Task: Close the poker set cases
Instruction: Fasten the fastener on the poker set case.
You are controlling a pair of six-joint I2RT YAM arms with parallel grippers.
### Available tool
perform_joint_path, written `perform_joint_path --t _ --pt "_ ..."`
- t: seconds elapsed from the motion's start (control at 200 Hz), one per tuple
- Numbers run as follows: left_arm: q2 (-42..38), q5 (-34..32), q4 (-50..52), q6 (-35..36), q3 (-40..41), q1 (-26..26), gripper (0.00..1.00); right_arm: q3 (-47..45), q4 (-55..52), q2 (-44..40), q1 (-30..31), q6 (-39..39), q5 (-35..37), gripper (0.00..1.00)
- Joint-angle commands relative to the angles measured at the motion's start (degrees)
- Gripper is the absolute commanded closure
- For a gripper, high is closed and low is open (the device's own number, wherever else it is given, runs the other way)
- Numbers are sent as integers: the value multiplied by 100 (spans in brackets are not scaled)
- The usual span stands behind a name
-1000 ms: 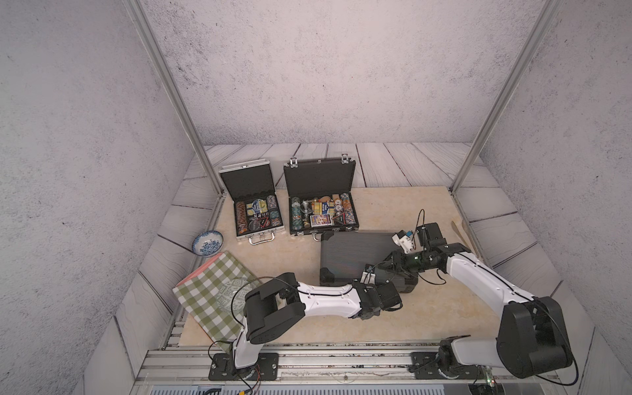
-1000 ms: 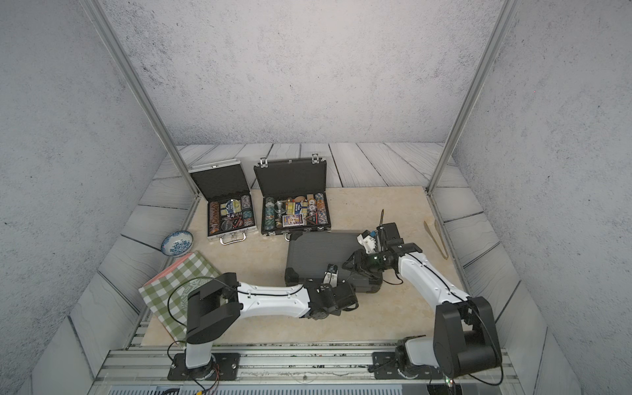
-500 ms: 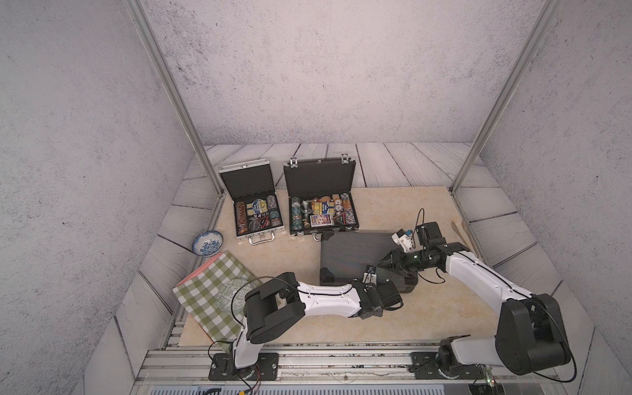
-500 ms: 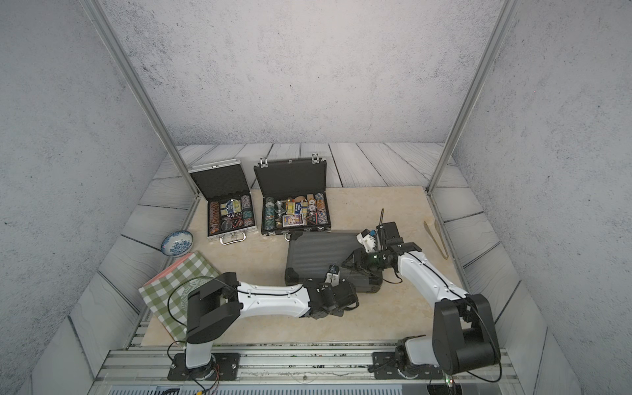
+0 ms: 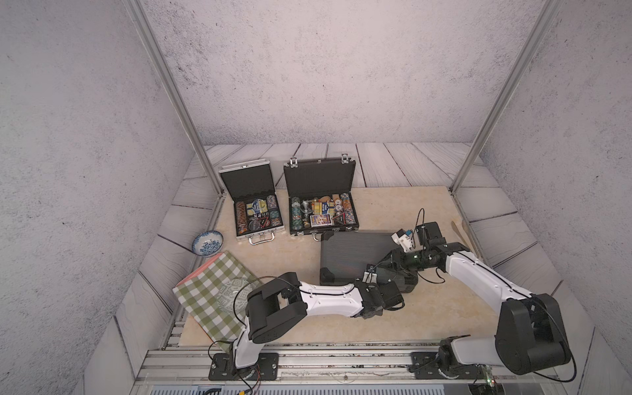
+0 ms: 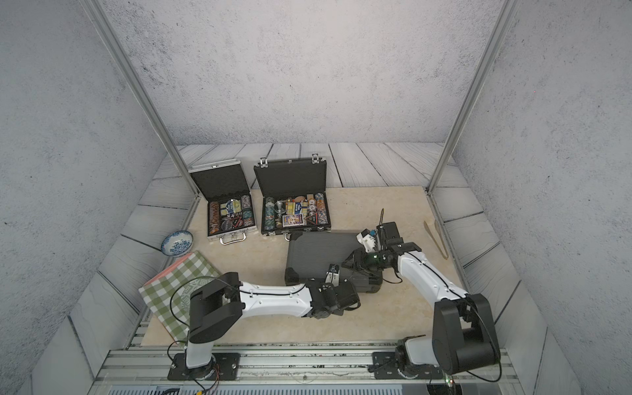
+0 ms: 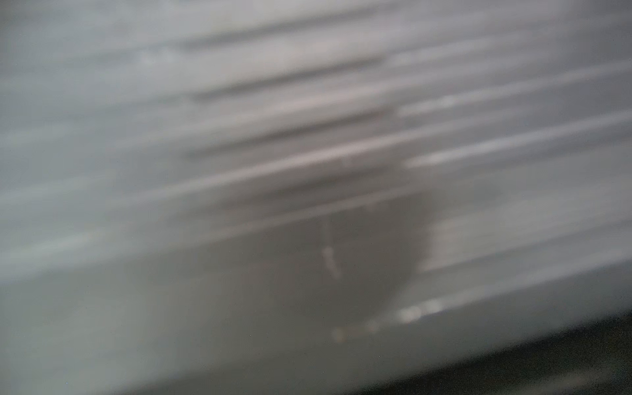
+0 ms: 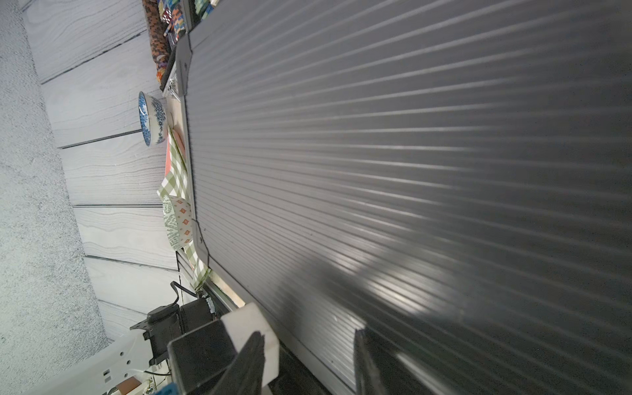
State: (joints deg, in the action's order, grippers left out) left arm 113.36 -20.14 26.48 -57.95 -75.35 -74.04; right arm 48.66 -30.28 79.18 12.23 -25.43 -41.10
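A large dark grey ribbed case (image 5: 352, 253) (image 6: 318, 253) lies in front with its lid down. My right gripper (image 5: 393, 261) (image 8: 307, 335) hovers low over the lid near its front right corner. Its two fingers are apart and hold nothing. My left gripper (image 5: 381, 277) (image 6: 337, 273) is shut, pressed to the case's front edge. The left wrist view shows only a blurred close-up of the ribbed case (image 7: 307, 102). Behind it stand a small silver case (image 5: 246, 181) and a black case (image 5: 319, 179), both with lids upright and chips and cards showing.
A blue patterned bowl (image 5: 207, 242) sits at the left edge of the mat. A green checked cloth (image 5: 205, 290) with a patterned bowl (image 5: 236, 294) on it lies front left. Wooden tongs (image 6: 436, 236) lie at the right edge. Metal frame posts rise at both back corners.
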Motion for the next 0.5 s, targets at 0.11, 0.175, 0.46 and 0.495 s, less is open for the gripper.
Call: perform_joint_path --t 0.11,0.175,0.46,0.495 --pt "342 -220 29 -78 57 87 100 -437 -593 442 -9 58 1069 54" --pt "383 -212 20 -93 67 98 100 -429 -602 443 -7 56 1065 54" --pt "611 -165 84 -158 38 143 100 -429 -628 438 -10 65 1043 54" --pt "636 -164 83 -161 38 149 100 -448 -619 440 -7 65 1036 54"
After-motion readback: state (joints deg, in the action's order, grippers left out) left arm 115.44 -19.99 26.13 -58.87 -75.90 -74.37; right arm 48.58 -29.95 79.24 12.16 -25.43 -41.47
